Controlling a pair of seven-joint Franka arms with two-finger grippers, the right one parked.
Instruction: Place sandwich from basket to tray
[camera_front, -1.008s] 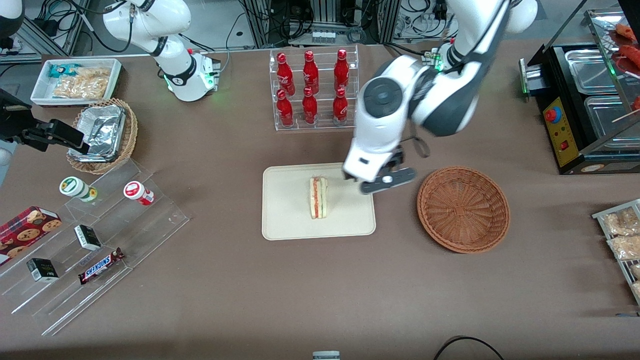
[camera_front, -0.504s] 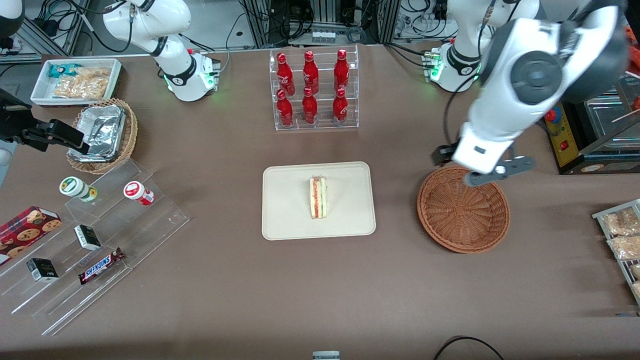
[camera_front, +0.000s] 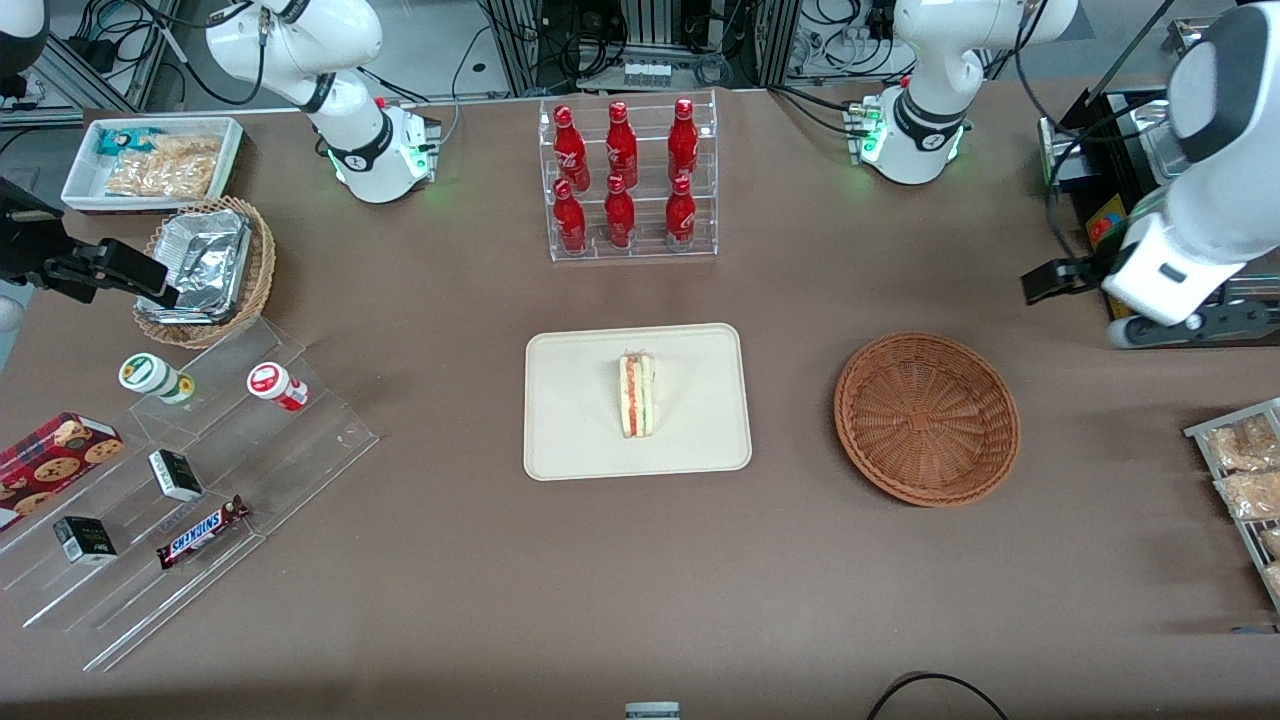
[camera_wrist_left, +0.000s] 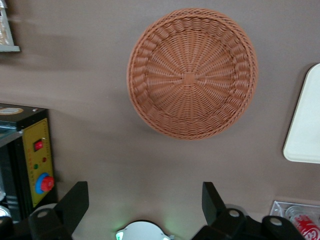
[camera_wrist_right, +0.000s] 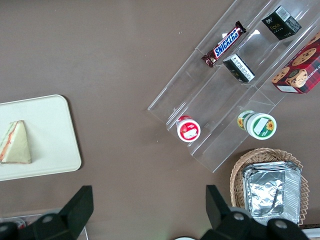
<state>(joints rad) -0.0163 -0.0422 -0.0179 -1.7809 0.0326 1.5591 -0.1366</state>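
Note:
The sandwich (camera_front: 637, 395), a white bread wedge with red and green filling, lies on its side in the middle of the cream tray (camera_front: 570, 440). Both also show in the right wrist view: the sandwich (camera_wrist_right: 15, 144) and the tray (camera_wrist_right: 50, 130). The round reddish-brown basket (camera_front: 927, 418) stands empty beside the tray, toward the working arm's end. My left gripper (camera_front: 1180, 325) hangs high over the table at the working arm's end, farther from the front camera than the basket. In the left wrist view the gripper (camera_wrist_left: 144, 200) is open and holds nothing, with the basket (camera_wrist_left: 192, 131) and a tray corner (camera_wrist_left: 305, 130) below.
A black appliance with a yellow panel (camera_wrist_left: 35, 160) stands close by the gripper. A rack of red bottles (camera_front: 625, 175) is farther from the front camera than the tray. Snack packets (camera_front: 1245, 470) lie at the working arm's end. Acrylic steps (camera_front: 200, 480) and a foil basket (camera_front: 205, 265) lie toward the parked arm's end.
My left gripper has swung away from the tray, passed over the basket and now hangs by the black appliance. The sandwich stays on the tray.

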